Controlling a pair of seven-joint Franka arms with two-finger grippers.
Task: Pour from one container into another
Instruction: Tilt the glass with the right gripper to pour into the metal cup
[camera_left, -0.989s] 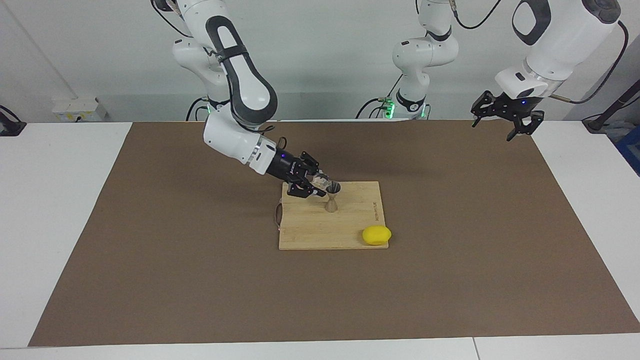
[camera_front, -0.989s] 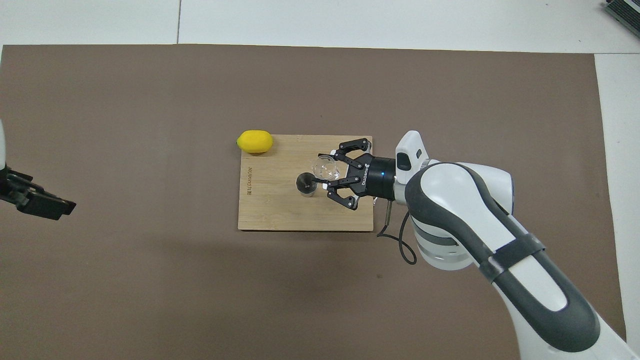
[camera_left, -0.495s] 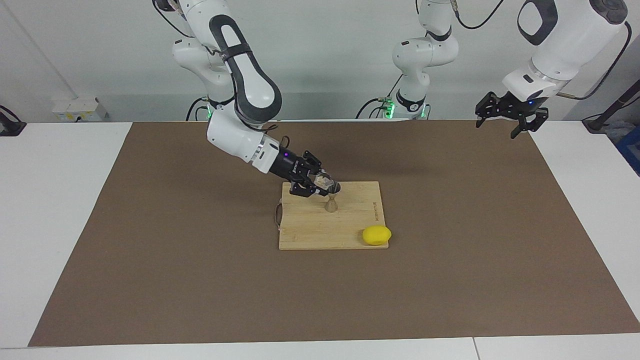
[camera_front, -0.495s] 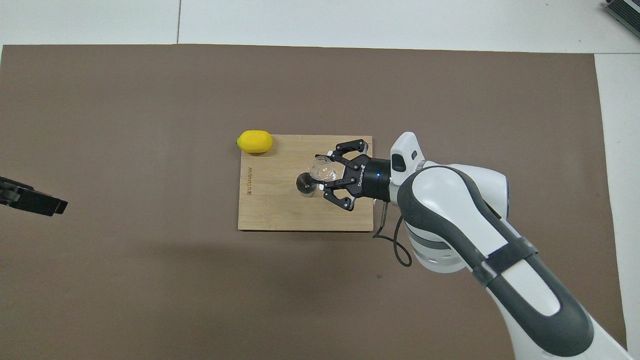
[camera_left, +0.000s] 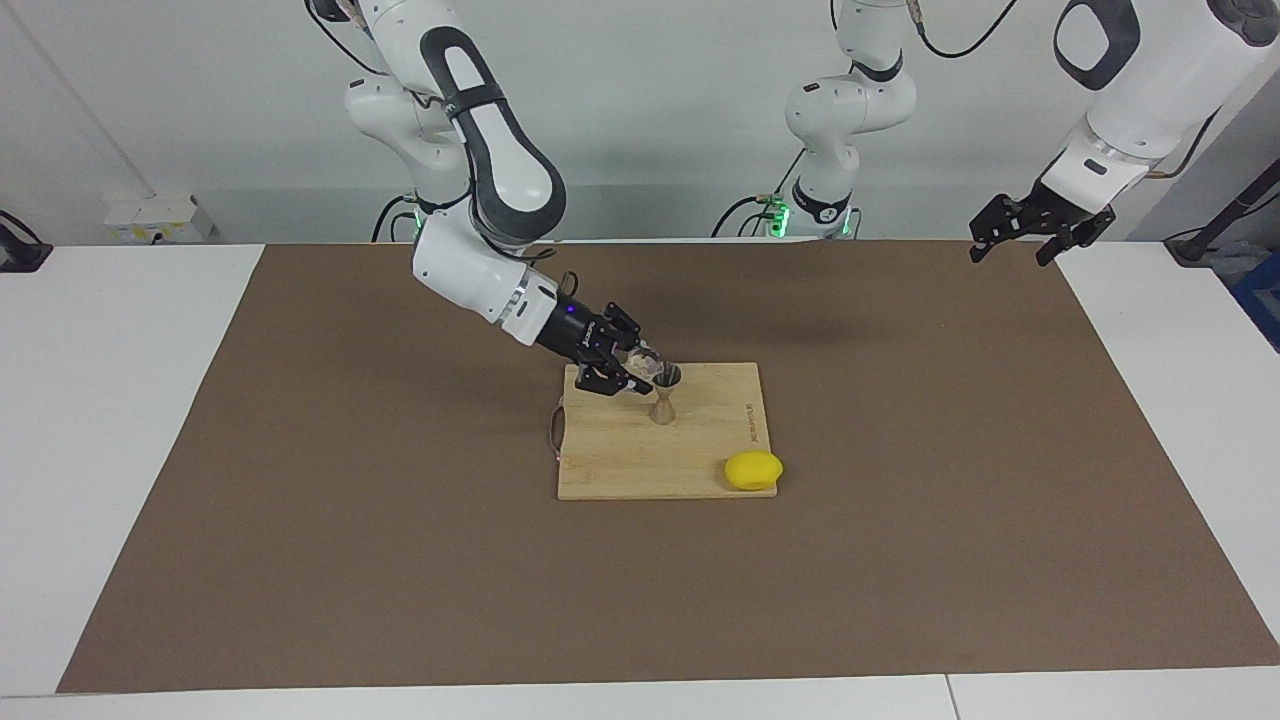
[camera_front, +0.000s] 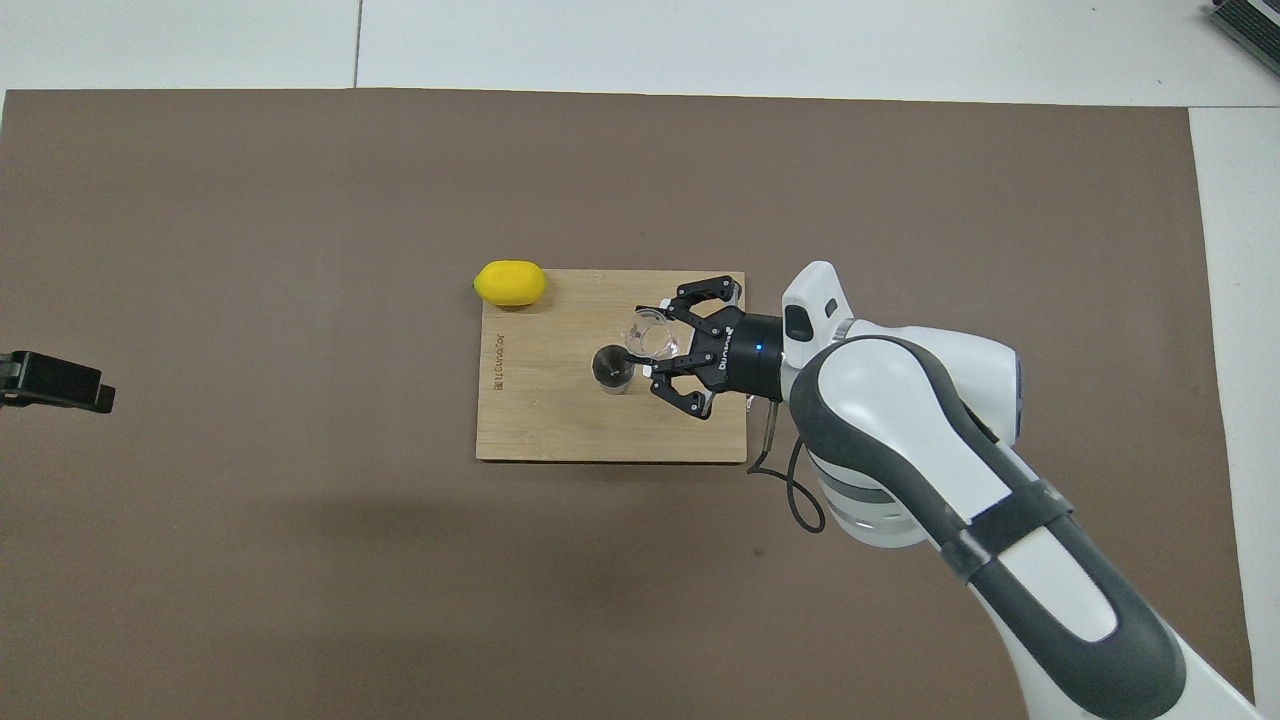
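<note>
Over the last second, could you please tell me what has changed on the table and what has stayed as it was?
The left gripper, open and empty, drew back toward its own end of the table. The right gripper kept its grip on the glass cup, tilted at the jigger, barely shifting. The jigger, cutting board and lemon stayed put.

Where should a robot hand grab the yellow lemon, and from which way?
Grip the lemon around its fat middle, coming straight down from above. It lies on its side at the cutting board corner, and its ends taper, so fingers would probably slip there.
</note>
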